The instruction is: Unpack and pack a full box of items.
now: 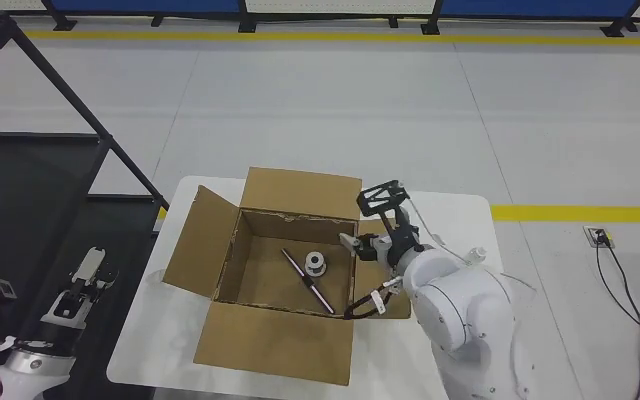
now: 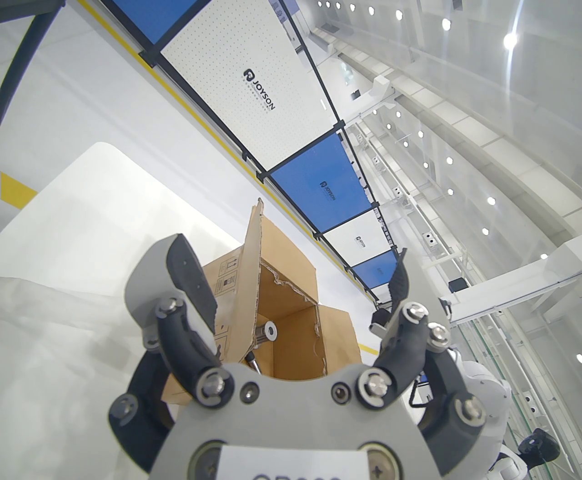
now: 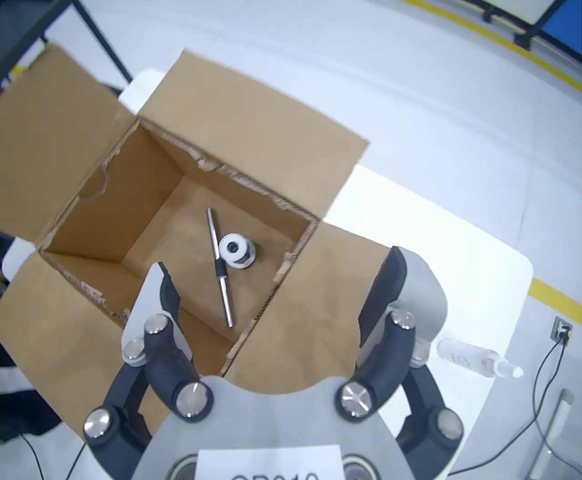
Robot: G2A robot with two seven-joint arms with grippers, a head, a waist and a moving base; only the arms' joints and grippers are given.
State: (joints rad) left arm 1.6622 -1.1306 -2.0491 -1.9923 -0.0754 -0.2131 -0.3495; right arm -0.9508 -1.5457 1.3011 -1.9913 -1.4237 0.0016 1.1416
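Far left, off the table (image 1: pixel 150 340): left gripper (image 2: pixel 291 250), spread wide, empty, well apart from the box (image 1: pixel 270 345). On the box floor: rod (image 1: pixel 308 282) just beside pulley (image 1: pixel 316 263). Over the right flap: right gripper (image 3: pixel 277 261), spread wide, empty.

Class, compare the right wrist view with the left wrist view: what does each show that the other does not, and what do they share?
Right wrist view: the open right pincer and a bottle standing upright. Left wrist view: the open left pincer, the printed outer wall of the box, wall panels and ceiling lights. Both: the box standing open, with a rod and a pulley inside.
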